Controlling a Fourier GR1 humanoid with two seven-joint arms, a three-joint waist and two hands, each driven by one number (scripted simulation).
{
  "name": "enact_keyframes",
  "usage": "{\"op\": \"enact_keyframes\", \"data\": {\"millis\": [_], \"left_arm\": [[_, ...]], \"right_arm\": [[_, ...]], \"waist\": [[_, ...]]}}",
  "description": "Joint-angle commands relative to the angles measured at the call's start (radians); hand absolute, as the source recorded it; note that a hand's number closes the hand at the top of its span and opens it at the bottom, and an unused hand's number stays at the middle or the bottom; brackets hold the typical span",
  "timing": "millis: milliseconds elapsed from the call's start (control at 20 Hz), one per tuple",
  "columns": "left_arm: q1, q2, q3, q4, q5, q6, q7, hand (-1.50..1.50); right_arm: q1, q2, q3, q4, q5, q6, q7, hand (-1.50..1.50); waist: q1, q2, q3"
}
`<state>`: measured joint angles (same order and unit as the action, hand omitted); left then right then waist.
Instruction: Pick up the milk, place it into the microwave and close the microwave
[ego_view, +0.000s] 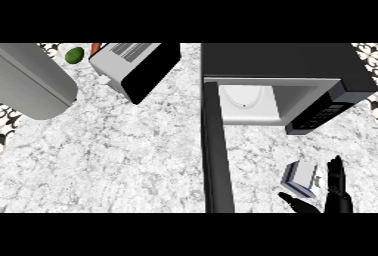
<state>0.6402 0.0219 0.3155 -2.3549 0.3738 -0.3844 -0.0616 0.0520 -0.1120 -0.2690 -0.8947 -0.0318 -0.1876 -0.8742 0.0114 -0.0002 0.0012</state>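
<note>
Right hand (338, 192) hovering open in front of the microwave (295, 75), fingers straight, thumb held apart, milk (300, 178) sitting just beside the hand on the counter (133, 160), right of the microwave's open door (216, 150)

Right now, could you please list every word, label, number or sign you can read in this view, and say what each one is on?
No text reads clearly anywhere in the head view.
microwave control panel: pale marks, too small to read.
milk carton: no legible label on the faces that show.
Countertop appliance at the back left: dark stripes only, no letters.
</note>
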Motion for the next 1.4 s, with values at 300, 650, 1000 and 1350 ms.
{"op": "enact_keyframes", "data": {"millis": [300, 650, 1000, 1350], "left_arm": [[-0.04, 0.0, 0.033, -0.076, 0.06, 0.016, 0.071, -1.5], [-0.014, 0.024, 0.087, -0.067, 0.125, -0.023, 0.056, -1.5], [0.019, -0.019, 0.06, -0.042, 0.075, -0.077, -0.014, -1.5], [0.017, -0.011, 0.055, -0.116, 0.099, -0.019, 0.076, -1.5]], "right_arm": [[-0.144, -0.062, -0.02, 0.288, 0.02, 0.076, -0.202, 1.5], [-0.189, -0.04, -0.033, 0.315, 0.033, 0.024, -0.301, 1.5], [-0.253, -0.065, 0.07, 0.234, 0.067, 0.17, -0.199, 1.5], [-0.254, -0.094, 0.154, 0.16, 0.064, 0.373, -0.157, 1.5]], "waist": [[0.0, 0.001, 0.0], [0.002, 0.0, 0.0], [0.011, -0.002, -0.001], [-0.005, -0.003, -0.001]]}}
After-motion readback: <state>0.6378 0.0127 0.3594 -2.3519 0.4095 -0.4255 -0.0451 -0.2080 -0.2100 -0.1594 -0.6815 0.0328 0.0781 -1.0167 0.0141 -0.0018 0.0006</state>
